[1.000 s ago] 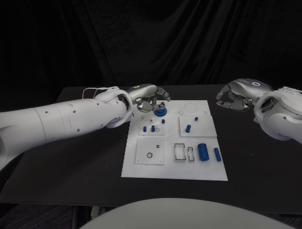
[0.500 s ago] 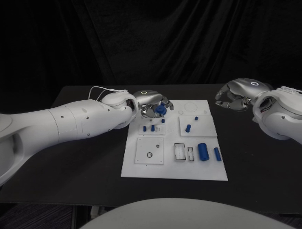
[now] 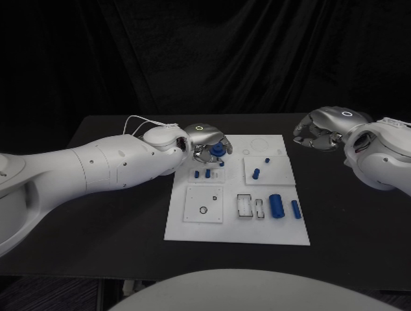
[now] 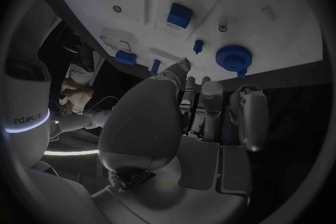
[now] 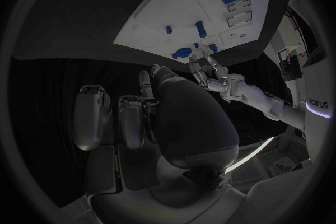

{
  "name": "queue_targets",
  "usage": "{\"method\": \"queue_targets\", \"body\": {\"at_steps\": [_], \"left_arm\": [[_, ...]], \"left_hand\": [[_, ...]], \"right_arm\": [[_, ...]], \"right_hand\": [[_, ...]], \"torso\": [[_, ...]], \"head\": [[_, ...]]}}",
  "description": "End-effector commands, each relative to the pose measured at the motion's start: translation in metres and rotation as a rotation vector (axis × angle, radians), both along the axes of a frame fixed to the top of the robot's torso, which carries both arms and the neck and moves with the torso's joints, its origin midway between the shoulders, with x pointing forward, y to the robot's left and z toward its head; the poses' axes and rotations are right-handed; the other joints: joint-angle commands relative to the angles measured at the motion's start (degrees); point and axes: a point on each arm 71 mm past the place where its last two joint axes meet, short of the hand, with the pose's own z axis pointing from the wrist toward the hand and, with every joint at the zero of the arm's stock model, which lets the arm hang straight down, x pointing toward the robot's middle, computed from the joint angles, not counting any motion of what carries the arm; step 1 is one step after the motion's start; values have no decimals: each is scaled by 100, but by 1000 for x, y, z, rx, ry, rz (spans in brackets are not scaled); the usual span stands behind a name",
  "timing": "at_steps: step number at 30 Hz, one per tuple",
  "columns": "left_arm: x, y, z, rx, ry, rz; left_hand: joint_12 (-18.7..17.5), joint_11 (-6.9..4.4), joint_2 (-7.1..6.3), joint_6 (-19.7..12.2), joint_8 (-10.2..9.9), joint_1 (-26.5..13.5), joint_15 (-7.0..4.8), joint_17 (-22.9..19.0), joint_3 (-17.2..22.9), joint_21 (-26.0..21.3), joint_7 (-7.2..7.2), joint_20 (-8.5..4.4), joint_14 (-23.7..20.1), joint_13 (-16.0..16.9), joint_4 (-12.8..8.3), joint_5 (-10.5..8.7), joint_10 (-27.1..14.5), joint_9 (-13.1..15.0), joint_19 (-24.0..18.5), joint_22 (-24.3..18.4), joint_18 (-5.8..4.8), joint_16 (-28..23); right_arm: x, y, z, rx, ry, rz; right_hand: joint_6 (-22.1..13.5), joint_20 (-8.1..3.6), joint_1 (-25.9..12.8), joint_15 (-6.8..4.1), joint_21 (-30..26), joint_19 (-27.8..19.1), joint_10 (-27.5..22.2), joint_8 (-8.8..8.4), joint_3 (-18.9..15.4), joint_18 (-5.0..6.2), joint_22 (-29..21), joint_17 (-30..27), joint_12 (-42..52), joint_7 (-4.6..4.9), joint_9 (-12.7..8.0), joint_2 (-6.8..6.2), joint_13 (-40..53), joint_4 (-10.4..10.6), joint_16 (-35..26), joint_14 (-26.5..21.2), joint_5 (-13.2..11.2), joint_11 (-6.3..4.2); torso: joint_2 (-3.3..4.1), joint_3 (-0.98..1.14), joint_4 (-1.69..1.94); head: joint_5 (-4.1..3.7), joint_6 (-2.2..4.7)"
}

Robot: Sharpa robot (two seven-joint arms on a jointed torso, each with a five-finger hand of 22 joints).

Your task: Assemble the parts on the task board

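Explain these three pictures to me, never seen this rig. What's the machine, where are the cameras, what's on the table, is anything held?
It is a two-armed robot with white arms and silver many-fingered hands at a black table. One picture looks down from its head; the two round ones come from fisheye cameras behind each wrist. The white task board lies mid-table, carrying small blue parts: a round gear-like piece at the far end, short pegs and cylinders nearer the robot. The left hand hovers at the gear-like piece with fingers short of it; it does not grip it. The right hand sits off the board with its fingers curled in, holding nothing.
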Motion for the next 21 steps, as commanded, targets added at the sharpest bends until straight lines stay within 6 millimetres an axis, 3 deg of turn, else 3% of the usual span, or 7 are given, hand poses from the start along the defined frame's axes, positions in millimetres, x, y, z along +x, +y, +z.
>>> {"method": "queue_targets", "body": {"at_steps": [1, 10, 21], "left_arm": [[-1, -2, -5, 44, 7, -5], [-2, -6, -13, 55, 23, -5], [-2, -10, -21, 66, 43, -6]], "left_hand": [[43, -3, -7, 100, 30, -74, 11, -26, -39, 16, 9, -4, 17, -14, 3, 19, 72, -17, 22, 1111, -45, 16], [72, 1, 31, 161, 9, -80, 12, -20, -24, 45, 67, -4, 37, -36, 12, 91, 193, -67, 42, 1121, -53, 46], [74, -4, 50, 252, -24, -54, 0, 72, 67, 123, 113, -12, 131, -91, 4, 357, 390, -155, 95, 1145, -70, 144]], "right_arm": [[0, 1, -1, -2, -2, 6], [0, 0, -3, -5, 6, 7], [-1, 2, -2, 9, -10, 22]], "right_hand": [[47, -18, -1, -6, 30, 115, 505, 20, 29, 2, 1150, 1330, -4, 12, 9, -21, 1430, -8, 20, 548, 21, 8], [47, -18, -1, -6, 30, 115, 505, 20, 29, 2, 1150, 1330, -4, 12, 9, -21, 1430, -8, 20, 548, 21, 8], [92, -21, 7, -9, 36, 119, 501, 35, 44, 0, 1152, 1329, -7, 6, 15, -18, 1427, -16, 19, 548, 31, 6]], "torso": [[-6, 8, -2], [-4, 18, 2], [2, 12, -5]], "head": [[-10, -1], [-48, -1], [-60, -1]]}}
